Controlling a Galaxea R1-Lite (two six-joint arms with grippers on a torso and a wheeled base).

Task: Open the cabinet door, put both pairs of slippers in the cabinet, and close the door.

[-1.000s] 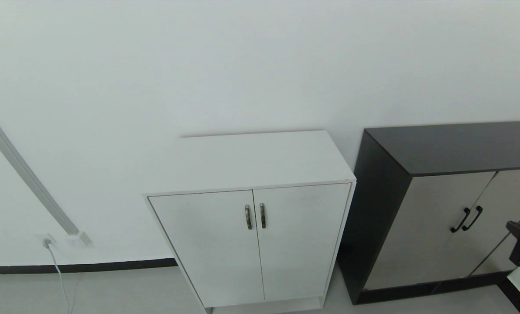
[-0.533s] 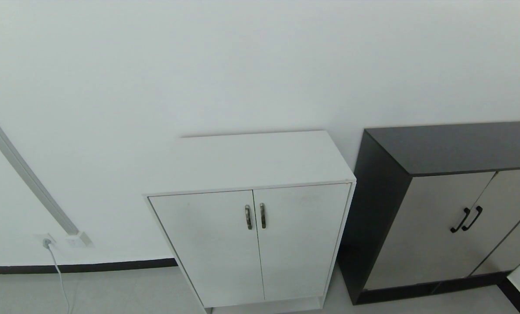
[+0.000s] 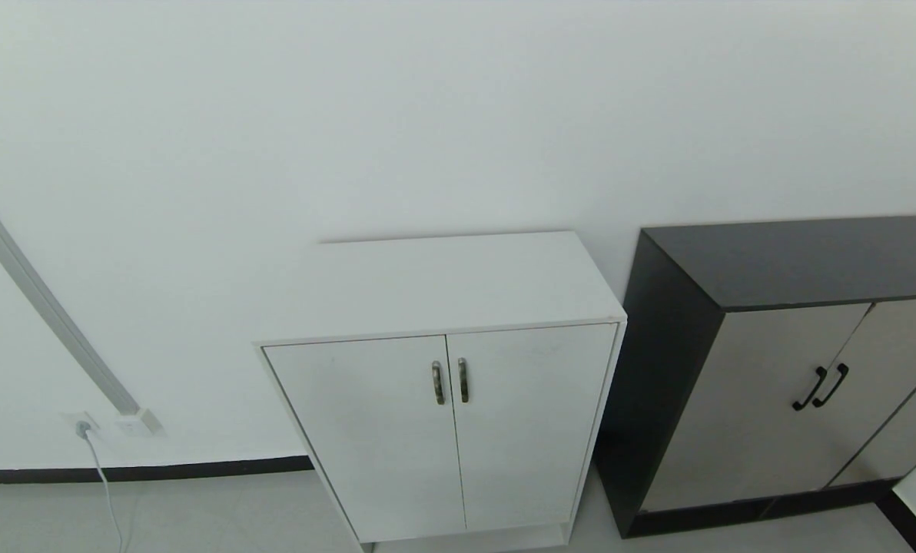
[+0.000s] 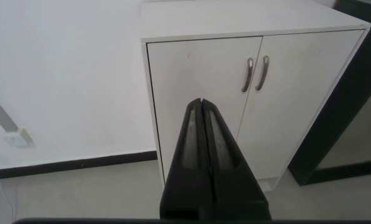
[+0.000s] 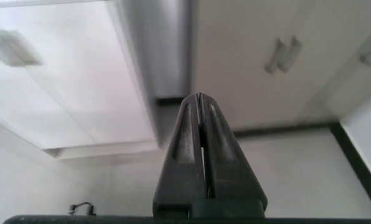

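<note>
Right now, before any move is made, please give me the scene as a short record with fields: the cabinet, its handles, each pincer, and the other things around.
white cabinet: against the wall, both doors shut
handles: two upright metal bars, side by side at the middle seam
left pincer: shut, holding nothing, pointing at the white cabinet's front
right pincer: shut, holding nothing
dark cabinet: to the right of the white one, doors shut
wall socket: low on the wall to the left, cable plugged in

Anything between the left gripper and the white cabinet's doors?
Nothing shows: in the left wrist view the shut left gripper points at the white cabinet, bare floor between.
</note>
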